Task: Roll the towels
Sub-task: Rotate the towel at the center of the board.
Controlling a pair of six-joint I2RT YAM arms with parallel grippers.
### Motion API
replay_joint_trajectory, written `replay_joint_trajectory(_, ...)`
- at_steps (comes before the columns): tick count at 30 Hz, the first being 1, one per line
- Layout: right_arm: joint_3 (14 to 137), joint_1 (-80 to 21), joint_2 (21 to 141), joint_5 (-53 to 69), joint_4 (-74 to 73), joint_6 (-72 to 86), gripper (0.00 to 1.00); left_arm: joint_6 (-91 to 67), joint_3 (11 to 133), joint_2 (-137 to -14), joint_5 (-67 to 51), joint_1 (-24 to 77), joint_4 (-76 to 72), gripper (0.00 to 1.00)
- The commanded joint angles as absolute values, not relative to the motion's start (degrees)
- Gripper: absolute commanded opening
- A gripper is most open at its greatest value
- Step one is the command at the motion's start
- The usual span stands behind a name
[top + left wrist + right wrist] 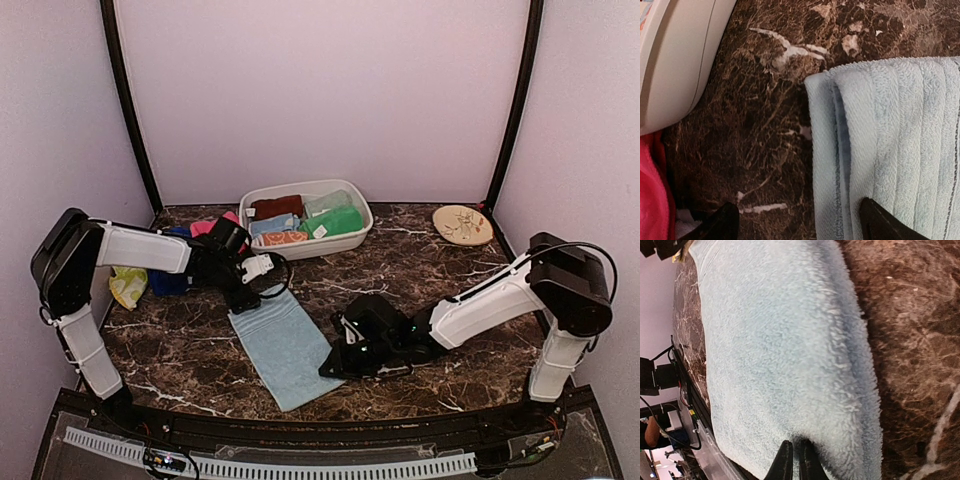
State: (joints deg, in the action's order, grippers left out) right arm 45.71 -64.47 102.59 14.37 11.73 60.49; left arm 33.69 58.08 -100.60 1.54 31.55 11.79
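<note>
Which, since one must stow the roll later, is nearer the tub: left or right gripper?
Left. The left gripper is open in front of the tub, at the far end of the towel; the right gripper is shut on its near right edge.

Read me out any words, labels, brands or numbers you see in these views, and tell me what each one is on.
No text can be read in any view.
White tag beside the green towel in the tub: too small to read.
Plate: a drawn pattern, no letters visible.
Pale blue towel: plain, no label showing.
</note>
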Motion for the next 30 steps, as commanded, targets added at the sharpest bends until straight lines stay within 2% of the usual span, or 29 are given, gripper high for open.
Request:
replay_joint_trajectory(1,49.4,-66.83,102.09,9.54,1.5,56.99,0.07,33.91,62.4,-104.7,1.55,33.03,11.32,0.86)
replay_joint_trajectory(7,53.35,-69.19,102.17,6.22,-2.97,50.89,0.1,34.07,68.96,-107.73,-0.3,34.94,10.3,0.87)
replay_joint_trajectory(11,55.4,-70.27,101.77,3.94,-4.7,46.5,0.11,34.64,72.35,-107.38,-1.04,36.6,9.73,0.93)
replay_joint_trajectory(14,57.1,-70.96,99.9,-0.69,-7.06,42.09,0.13,35.31,74.66,-106.05,0.47,36.56,11.74,0.99)
replay_joint_trajectory(16,57.68,-71.25,97.13,-6.13,-9.03,38.13,0.16,35.91,74.74,-104.11,0.86,36.28,13.12,0.99)
replay_joint_trajectory(17,57.4,-71.43,94.58,-9.23,-9.54,35.84,0.2,35.9,74.56,-102.82,0.48,35.92,13.87,0.99)
replay_joint_trajectory(19,55.79,-71.62,88.91,-15.6,-8.54,31.01,0.36,35.57,74.36,-100.01,-0.79,34.77,16.9,0.99)
replay_joint_trajectory(22,51.38,-71.48,79.69,-25.26,-3.85,25.6,0.51,35.08,73.46,-96.67,-3.28,31.72,23.08,0.99)
replay_joint_trajectory(23,49.82,-71.25,77.11,-30.96,-2.73,26.6,0.68,35.14,72.34,-95.47,-4.39,30.86,24.34,0.99)
replay_joint_trajectory(24,49.01,-71.03,74.7,-37.36,-5.18,30.47,0.95,35.14,70.29,-94.38,-5.14,30.21,24.49,0.99)
replay_joint_trajectory(25,48.09,-70.29,72.56,-41.27,-5.62,32.19,1.0,35.51,67.0,-93.39,-5.5,29.84,23.96,0.99)
replay_joint_trajectory(29,40.72,-67.0,65.71,-34.25,5.46,18.61,1.0,35.53,61.3,-93.88,-4.67,29.88,21.72,0.96)
replay_joint_trajectory(30,39.18,-67.14,64.87,-31.53,7.66,13.58,0.96,35.26,61.19,-95.0,-4.37,29.88,21.71,0.96)
